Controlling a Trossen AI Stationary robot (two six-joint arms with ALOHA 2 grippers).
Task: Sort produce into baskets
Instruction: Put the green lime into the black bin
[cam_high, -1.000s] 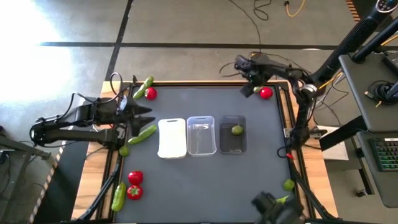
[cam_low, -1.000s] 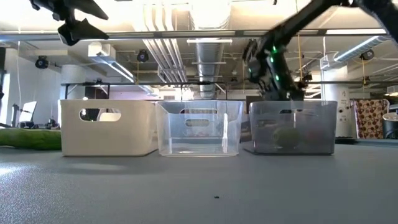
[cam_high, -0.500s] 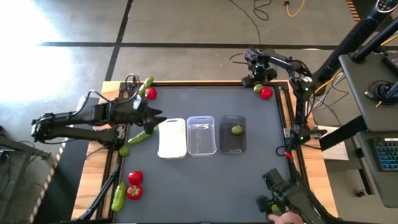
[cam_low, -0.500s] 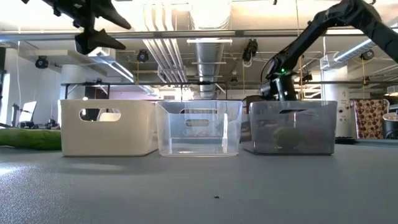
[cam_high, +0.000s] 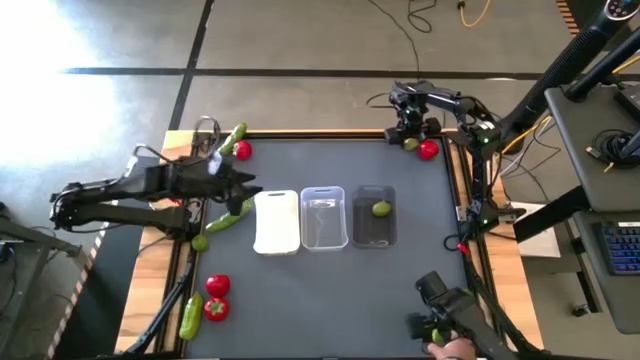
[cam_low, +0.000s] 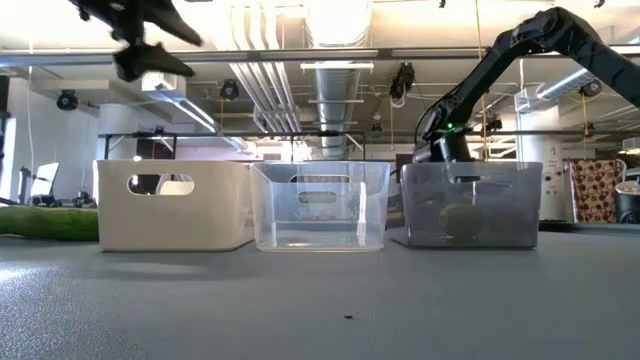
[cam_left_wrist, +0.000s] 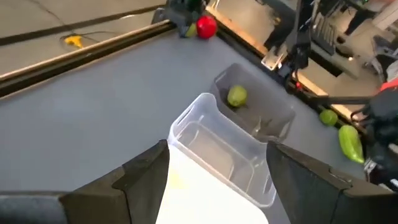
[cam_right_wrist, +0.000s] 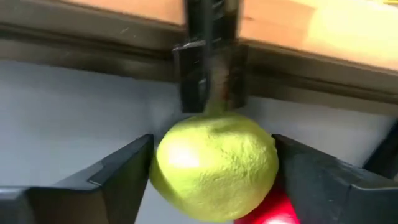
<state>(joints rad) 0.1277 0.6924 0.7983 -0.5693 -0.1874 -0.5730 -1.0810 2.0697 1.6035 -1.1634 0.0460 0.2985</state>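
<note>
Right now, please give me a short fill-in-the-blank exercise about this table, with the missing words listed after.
1. The lime in a basket lies in the ____ basket.
2. The right gripper is closing around a ____ at the table's far edge.
3. The left gripper hovers by the ____ basket.
4. The clear basket stands in the ____ of the row.

Missing words: grey; lime; white; middle

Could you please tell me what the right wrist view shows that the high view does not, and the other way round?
Only the right wrist view shows the right gripper closing, its fingers on either side of a lime and touching it.

Only the high view shows the three baskets, with a second lime in the grey basket, and the left gripper over the white basket.

Both show that lime by a tomato at the table's far right corner.
</note>
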